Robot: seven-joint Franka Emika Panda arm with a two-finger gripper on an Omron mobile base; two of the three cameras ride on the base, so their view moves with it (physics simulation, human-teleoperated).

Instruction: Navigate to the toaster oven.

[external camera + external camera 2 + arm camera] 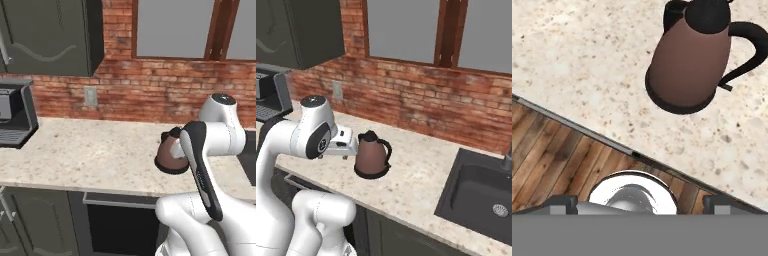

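You face a brick wall (150, 92) with a window (401, 27) above a speckled stone worktop (85, 150). No toaster oven can be made out in any of your three views, so its place cannot be told from here. What stands nearest the arm is a brown kettle (372, 155) with a black lid and handle, upright on the worktop; in the hand view it sits at the upper right (689, 60), well in from the worktop's front edge, with wood flooring (557, 165) below that edge. At the far left you see a black coffee machine (15, 115) under a dark wall cabinet (50, 35). To the right a dark sink (481, 195) is set into the worktop. Of the tool (639, 202) only two dark tips show at the bottom corners, standing wide apart with nothing between them.
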